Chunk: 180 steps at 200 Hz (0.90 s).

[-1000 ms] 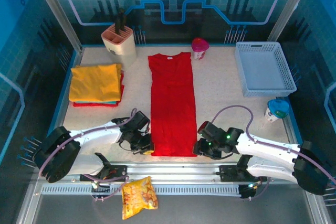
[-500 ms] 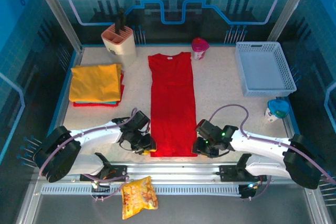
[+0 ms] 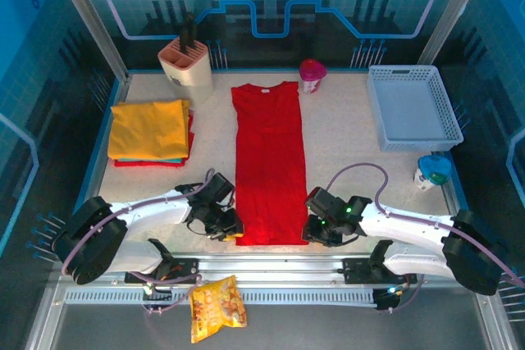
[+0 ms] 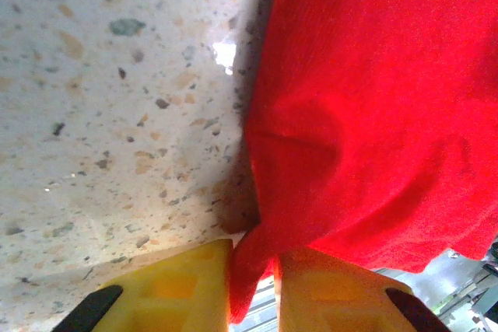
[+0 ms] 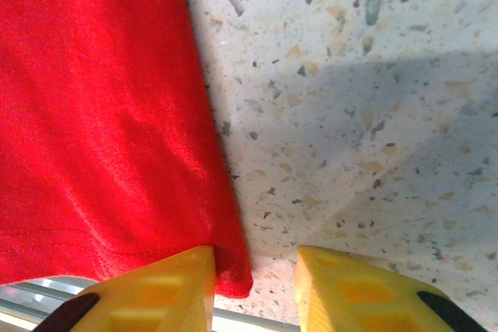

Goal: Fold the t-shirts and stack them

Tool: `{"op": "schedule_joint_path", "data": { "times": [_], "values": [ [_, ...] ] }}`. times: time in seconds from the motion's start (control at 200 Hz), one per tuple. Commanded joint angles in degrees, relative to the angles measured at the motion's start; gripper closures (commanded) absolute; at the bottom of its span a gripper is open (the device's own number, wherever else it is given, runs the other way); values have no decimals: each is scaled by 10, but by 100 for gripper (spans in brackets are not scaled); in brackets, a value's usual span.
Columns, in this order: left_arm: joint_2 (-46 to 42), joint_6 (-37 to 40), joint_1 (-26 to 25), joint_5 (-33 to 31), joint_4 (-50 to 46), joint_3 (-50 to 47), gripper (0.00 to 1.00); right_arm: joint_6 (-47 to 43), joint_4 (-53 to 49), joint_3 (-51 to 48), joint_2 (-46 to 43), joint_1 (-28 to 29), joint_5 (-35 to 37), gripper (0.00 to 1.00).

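Note:
A bright red t-shirt (image 3: 269, 161) lies folded into a long strip down the middle of the table, collar at the far end. My left gripper (image 3: 232, 234) is at its near left corner. In the left wrist view the yellow fingers (image 4: 175, 289) of the left gripper (image 4: 254, 285) stand slightly apart around a gathered peak of red cloth (image 4: 366, 114). My right gripper (image 3: 308, 234) is at the near right corner. The right gripper (image 5: 254, 285) stands open, with the hem corner (image 5: 229, 266) against its left finger and bare table in the gap. A folded mustard yellow t-shirt (image 3: 149, 127) tops a stack at the left.
A beige holder (image 3: 187, 63) and a pink cup (image 3: 312, 75) stand at the back. A pale blue lattice basket (image 3: 413, 108) sits at the right, with a teal cup (image 3: 433, 170) near it. A snack bag (image 3: 217, 307) lies on the front rail, beyond the table's near edge.
The right gripper has slid a little left to the shirt's near right corner and its jaws have narrowed. The left gripper has barely moved.

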Motion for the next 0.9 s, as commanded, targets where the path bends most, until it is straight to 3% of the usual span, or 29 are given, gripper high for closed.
{"op": "schedule_joint_path", "data": {
  "times": [0.0, 0.375, 0.895],
  "values": [
    [5, 1, -5, 4, -1, 5, 79, 6, 80, 3, 6, 17, -23, 66],
    [2, -2, -5, 2, 4, 3, 84, 8, 49, 13, -3, 30, -4, 62],
    [4, -3, -6, 3, 12, 3, 86, 24, 52, 11, -9, 43, 3, 66]
  ]
}}
